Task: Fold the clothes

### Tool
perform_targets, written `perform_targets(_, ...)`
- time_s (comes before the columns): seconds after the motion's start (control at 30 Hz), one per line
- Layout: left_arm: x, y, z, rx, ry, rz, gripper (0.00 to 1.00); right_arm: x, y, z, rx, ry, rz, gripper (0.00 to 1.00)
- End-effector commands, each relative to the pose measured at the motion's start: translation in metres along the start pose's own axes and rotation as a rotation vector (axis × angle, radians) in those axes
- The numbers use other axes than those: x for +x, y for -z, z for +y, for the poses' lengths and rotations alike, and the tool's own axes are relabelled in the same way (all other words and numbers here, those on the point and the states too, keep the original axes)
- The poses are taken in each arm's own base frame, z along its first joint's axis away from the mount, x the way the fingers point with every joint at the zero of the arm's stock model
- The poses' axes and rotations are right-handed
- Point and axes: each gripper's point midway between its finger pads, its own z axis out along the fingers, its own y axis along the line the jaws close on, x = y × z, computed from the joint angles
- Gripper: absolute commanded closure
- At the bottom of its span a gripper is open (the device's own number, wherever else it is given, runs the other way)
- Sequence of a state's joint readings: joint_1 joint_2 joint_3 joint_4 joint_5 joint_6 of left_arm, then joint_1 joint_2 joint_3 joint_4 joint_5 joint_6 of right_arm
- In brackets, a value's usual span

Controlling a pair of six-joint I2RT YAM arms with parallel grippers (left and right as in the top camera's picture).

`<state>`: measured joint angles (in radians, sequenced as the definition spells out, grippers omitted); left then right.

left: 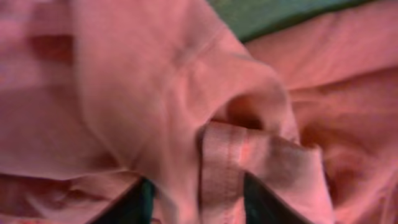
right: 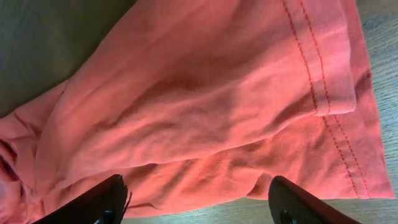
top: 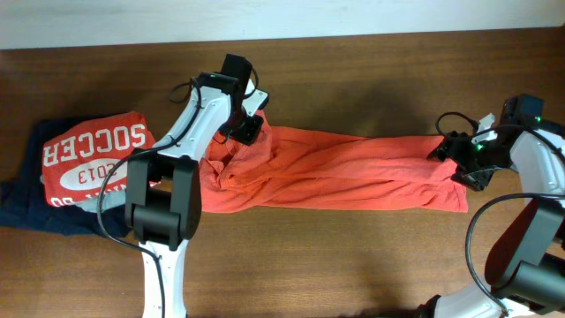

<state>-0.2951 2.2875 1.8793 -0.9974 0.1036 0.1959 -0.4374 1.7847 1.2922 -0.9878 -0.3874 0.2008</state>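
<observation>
The orange-red T-shirt [top: 353, 168] lies bunched in a long strip across the middle of the table, its plain side showing and no lettering visible. My left gripper [top: 250, 131] is at the strip's left end. In the left wrist view its jaws [left: 202, 202] are closing on a hemmed fold of the T-shirt [left: 124, 93]. My right gripper [top: 452, 157] is at the strip's right end. In the right wrist view its jaws [right: 196, 199] are wide open just over the T-shirt's [right: 186, 93] lower edge, holding nothing. A stitched hem runs at the right.
A red shirt with white "SOCCER 2013" print [top: 93, 159] lies on a dark navy garment [top: 35, 212] at the left. The brown wooden table [top: 353, 265] extends in front of the strip. The table's far edge runs along the top.
</observation>
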Motion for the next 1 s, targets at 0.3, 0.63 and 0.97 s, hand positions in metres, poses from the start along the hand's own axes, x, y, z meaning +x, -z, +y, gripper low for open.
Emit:
perform_targets(0.3,0.053,0.065,0.025,-0.170,0.224,0.189,0.99,-0.001,0.007,0.002,0.002,0.020,-0.021,0.22)
perform_targets(0.63,0.085,0.081,0.069,-0.360,0.307,0.286,0.99,-0.002,0.007,-0.007,0.053,0.019,-0.030,0.22)
perform_targets(0.97,0.081,0.080,0.072,-0.357,0.317,0.263,0.82,-0.001,-0.030,-0.012,0.020,0.012,0.018,0.93)
